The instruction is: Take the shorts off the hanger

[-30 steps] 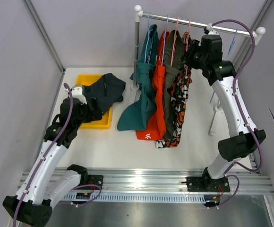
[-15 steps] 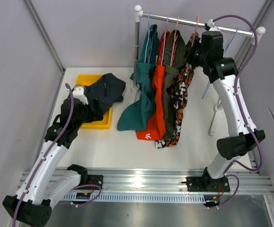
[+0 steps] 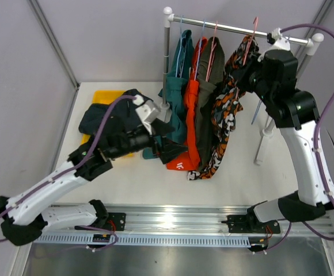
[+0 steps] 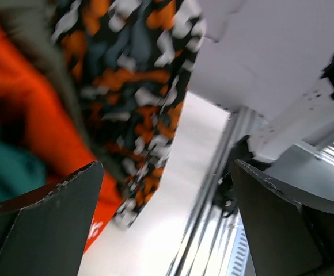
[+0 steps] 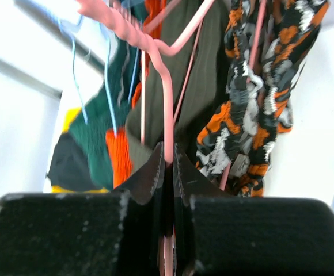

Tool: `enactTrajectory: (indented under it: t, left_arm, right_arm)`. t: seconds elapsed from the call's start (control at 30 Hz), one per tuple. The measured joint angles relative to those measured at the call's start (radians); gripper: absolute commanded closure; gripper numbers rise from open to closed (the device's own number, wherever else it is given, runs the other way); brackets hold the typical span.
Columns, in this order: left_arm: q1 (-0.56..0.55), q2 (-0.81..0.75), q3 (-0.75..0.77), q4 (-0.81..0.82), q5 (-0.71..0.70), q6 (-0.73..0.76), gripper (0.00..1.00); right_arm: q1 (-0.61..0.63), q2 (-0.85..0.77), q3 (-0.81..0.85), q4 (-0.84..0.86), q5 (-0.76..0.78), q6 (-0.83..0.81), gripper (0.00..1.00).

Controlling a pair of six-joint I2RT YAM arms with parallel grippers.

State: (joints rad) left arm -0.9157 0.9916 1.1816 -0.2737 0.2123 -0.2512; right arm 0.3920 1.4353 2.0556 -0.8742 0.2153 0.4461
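Four pairs hang from hangers on the rail (image 3: 236,26): teal shorts (image 3: 175,109), bright orange shorts (image 3: 193,115), olive-grey shorts (image 3: 206,98) and camouflage shorts (image 3: 224,109). My right gripper (image 3: 246,62) is shut on the pink hanger (image 5: 168,98) that carries the camouflage shorts (image 5: 253,103), just under the rail. My left gripper (image 3: 168,144) is open and empty, in front of the teal and orange pairs. Its wrist view shows the camouflage hem (image 4: 138,86) between its wide-apart jaws (image 4: 167,213). The navy shorts (image 3: 112,115) lie over the yellow bin (image 3: 92,141).
The rack's post (image 3: 166,57) stands left of the teal pair and its white leg (image 3: 263,144) at the right. A blue hanger (image 3: 258,112) shows under my right arm. Grey walls close in on both sides. The arms' rail (image 3: 178,221) runs along the near edge.
My left arm moved away from the navy shorts at the bin and swung right to the hanging pairs. My right gripper slid the pink hanger with the camouflage shorts right along the rail.
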Motion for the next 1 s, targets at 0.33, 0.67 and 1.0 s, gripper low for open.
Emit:
enactTrajectory:
  t: [0.33, 0.67, 1.0]
  left_arm:
    - [-0.219, 0.377, 0.136, 0.168, -0.093, 0.025, 0.01]
    - [-0.274, 0.433, 0.145, 0.211, -0.177, 0.037, 0.01]
    - [-0.273, 0.515, 0.222, 0.229, -0.3, 0.097, 0.36]
  right_arm:
    - [0.092, -0.116, -0.156, 0.023, 0.044, 0.071, 1.0]
    - [0.092, -0.123, -0.172, 0.031, 0.066, 0.074, 1.0]
    - [0.092, -0.17, -0.212, 0.035, 0.067, 0.077, 1.0]
